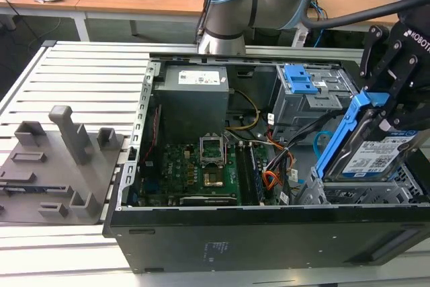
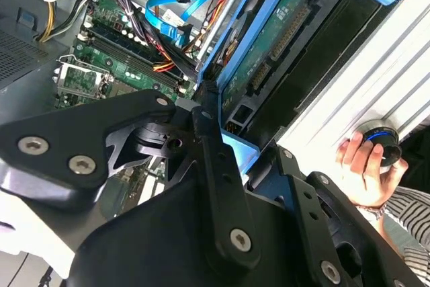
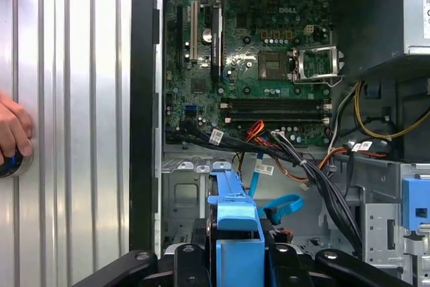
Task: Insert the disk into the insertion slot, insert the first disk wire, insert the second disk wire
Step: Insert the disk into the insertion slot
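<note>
My gripper (image 1: 385, 113) is shut on the disk (image 1: 373, 155), a silver drive with a white label in a bright blue carrier (image 3: 235, 223). The disk hangs tilted just above the insertion slot (image 1: 349, 194), the low grey perforated cage at the case's front corner on the exterior view's right. In the second wrist view the disk's green circuit board (image 2: 270, 50) faces the camera past a black finger (image 2: 209, 140). The second disk wire (image 1: 320, 140), a light-blue cable (image 3: 278, 203), loops loose beside the slot. The first disk wire (image 1: 270, 179), red, orange and black (image 3: 256, 130), lies near the motherboard's edge.
A taller grey cage with a blue latch (image 1: 300, 80) stands behind the slot. The motherboard (image 1: 201, 166) and power supply (image 1: 193, 99) take up the rest of the open case. A grey fixture (image 1: 54, 166) sits on the slatted table. A person's hand (image 2: 366, 162) rests on a knob outside the case.
</note>
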{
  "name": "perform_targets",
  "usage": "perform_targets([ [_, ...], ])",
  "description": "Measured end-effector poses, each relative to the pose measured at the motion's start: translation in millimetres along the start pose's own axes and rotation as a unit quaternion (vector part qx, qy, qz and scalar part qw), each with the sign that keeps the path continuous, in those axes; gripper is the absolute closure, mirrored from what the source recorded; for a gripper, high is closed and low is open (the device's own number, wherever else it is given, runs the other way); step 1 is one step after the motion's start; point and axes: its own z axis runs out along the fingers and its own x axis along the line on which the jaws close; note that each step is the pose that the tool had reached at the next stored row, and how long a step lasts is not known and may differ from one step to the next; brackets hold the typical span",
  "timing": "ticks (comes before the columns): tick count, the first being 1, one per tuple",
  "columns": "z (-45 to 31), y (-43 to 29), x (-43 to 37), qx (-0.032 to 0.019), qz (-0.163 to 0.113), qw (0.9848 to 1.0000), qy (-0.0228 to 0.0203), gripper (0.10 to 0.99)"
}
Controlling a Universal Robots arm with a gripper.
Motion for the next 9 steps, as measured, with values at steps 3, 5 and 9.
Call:
perform_targets([
  [3, 1.1, 0.0, 0.0, 0.0, 0.0, 1.0, -0.0001, 0.722],
  [5, 1.9, -0.1, 0.0, 0.0, 0.0, 1.0, 0.0, 0.722],
  [9, 4.1, -0.2, 0.0, 0.0, 0.0, 1.0, 0.0, 0.722],
])
